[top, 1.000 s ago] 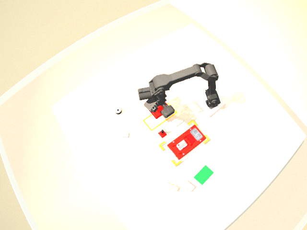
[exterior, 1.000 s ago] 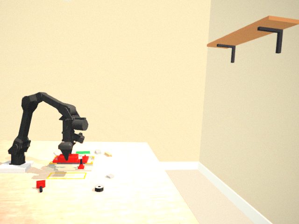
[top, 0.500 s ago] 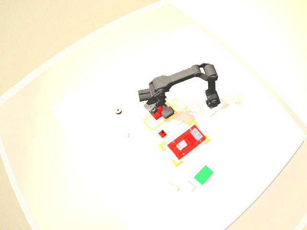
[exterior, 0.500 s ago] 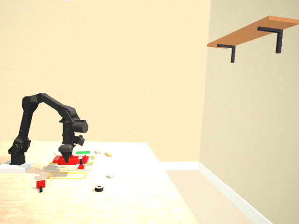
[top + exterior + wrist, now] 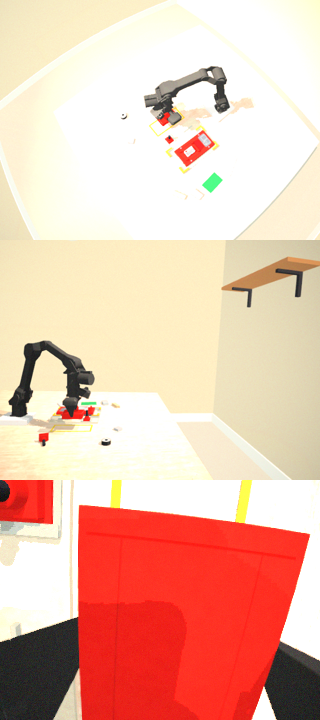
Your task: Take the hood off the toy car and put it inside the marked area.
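The red hood [image 5: 163, 120] [image 5: 77, 414] [image 5: 200, 590] hangs roughly level above the table, its broad flat face filling the middle of the wrist view. My gripper [image 5: 166, 117] [image 5: 72, 413] [image 5: 175, 637] is shut on the hood, with a black finger at each side of it. The marked area is a yellow outline [image 5: 153, 130] [image 5: 71, 431] [image 5: 116, 492]; in the top view the hood overlaps its upper part, and part of the outline is hidden. The red toy car [image 5: 199, 145] lies between yellow corner brackets and shows the white block in its open bay.
A small red part [image 5: 169, 140] [image 5: 86, 418] with an upright black peg stands between outline and car. Another red part [image 5: 43, 437] lies nearer the exterior camera. A black and white ring [image 5: 123, 116] [image 5: 105, 442], a pale block [image 5: 131, 141] [image 5: 117, 428] and a green rectangle [image 5: 212, 182] [image 5: 88, 403] are farther off.
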Controlling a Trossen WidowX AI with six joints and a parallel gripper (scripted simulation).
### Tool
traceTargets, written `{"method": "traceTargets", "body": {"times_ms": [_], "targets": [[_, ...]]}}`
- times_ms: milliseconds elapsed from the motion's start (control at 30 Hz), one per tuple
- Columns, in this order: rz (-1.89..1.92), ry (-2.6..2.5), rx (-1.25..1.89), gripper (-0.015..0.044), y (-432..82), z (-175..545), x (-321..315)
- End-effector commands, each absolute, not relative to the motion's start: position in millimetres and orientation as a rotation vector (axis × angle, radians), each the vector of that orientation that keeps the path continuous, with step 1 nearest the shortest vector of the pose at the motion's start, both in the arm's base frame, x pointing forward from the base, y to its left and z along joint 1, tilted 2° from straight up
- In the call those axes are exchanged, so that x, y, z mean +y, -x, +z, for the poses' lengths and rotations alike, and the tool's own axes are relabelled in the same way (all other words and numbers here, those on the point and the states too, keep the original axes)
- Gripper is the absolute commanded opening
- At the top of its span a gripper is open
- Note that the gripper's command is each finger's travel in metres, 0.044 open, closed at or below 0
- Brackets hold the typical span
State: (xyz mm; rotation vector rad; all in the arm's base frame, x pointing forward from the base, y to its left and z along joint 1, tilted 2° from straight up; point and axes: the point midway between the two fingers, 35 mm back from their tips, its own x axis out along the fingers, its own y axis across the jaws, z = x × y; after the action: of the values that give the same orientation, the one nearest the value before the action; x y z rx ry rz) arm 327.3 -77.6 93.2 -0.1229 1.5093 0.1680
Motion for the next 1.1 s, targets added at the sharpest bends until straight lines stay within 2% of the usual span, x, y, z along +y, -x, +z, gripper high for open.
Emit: {"method": "traceTargets", "body": {"times_ms": [0, 1067], "targets": [[0.172, 0.119, 1.519, 0.0, -326, 87, -77], [0.173, 0.119, 1.519, 0.0, -325, 61, -76]]}}
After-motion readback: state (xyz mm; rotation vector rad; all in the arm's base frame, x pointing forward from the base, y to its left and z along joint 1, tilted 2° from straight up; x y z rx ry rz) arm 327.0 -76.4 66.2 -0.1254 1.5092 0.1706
